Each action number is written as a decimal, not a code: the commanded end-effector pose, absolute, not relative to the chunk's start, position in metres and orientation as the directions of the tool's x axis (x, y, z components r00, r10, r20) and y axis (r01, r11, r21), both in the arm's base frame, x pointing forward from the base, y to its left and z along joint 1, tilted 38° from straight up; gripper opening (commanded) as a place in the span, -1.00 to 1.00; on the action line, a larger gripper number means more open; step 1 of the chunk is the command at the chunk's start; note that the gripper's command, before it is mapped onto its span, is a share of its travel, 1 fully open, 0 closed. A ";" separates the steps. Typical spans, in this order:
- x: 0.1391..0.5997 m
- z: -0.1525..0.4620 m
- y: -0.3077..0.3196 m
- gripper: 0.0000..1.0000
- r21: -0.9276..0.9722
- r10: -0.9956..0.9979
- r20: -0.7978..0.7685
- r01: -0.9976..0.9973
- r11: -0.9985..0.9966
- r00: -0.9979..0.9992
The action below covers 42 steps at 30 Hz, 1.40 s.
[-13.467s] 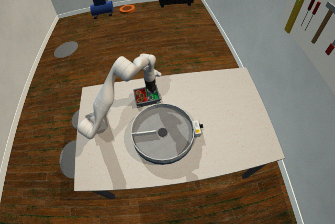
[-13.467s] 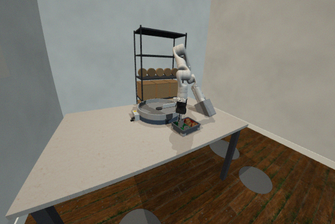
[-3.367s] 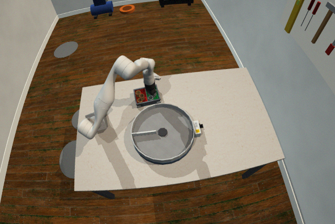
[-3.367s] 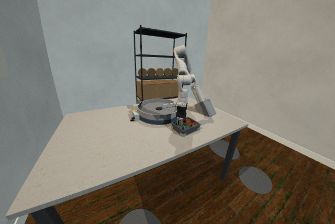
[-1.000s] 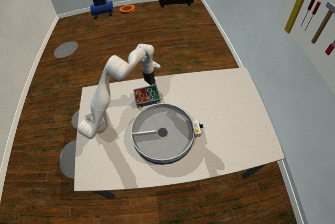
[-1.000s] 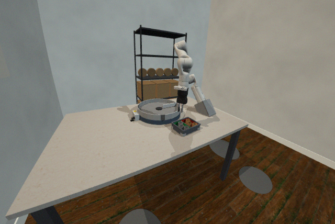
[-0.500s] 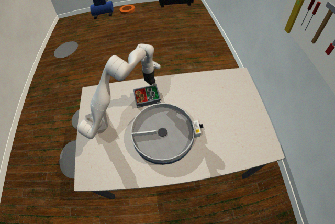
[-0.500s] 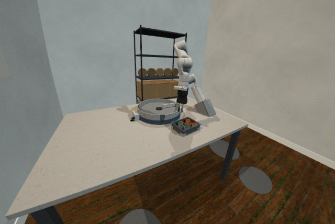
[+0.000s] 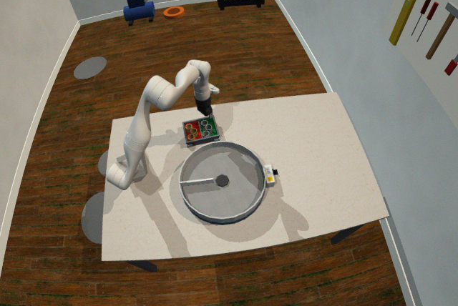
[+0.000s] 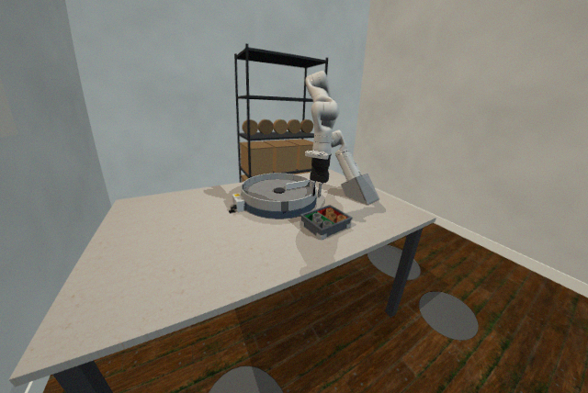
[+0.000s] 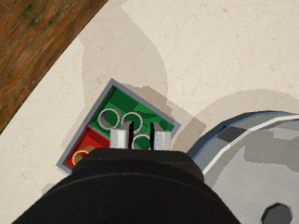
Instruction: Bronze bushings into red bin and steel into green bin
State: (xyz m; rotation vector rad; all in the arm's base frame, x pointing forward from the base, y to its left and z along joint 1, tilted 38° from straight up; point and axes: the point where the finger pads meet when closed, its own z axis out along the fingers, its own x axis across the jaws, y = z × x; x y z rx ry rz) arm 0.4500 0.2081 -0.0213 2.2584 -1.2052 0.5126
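Note:
My gripper [image 9: 211,115] [image 10: 317,194] [image 11: 141,132] is partly open with nothing between its fingers, above the green bin. The green bin [image 9: 215,131] [image 11: 115,96] holds three steel bushings, standing upright; one steel bushing [image 11: 100,121] is at the left in the wrist view, and another shows below and between the fingers. The red bin [image 9: 198,135] [image 11: 95,137] beside it holds three bronze bushings; the wrist view shows only part of it, the rest hidden by the gripper body. No bushing shows on the turntable [image 9: 236,199] [image 10: 263,185] [image 11: 262,170].
The turntable has a raised rim, a dark hub [image 9: 222,180] and a pale bar [image 9: 197,181] reaching from the rim towards the hub. A small white box [image 9: 270,179] [image 10: 238,202] stands at its rim. The two bins share one grey tray close beside the turntable.

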 end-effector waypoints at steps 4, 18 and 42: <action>0.450 -0.021 0.209 -0.05 0.267 -0.645 0.550 -0.843 -0.467 0.531; 0.450 -0.021 0.209 -0.05 0.267 -0.645 0.550 -0.843 -0.467 0.531; 0.450 -0.021 0.209 1.00 0.267 -0.645 0.550 -0.843 -0.467 0.531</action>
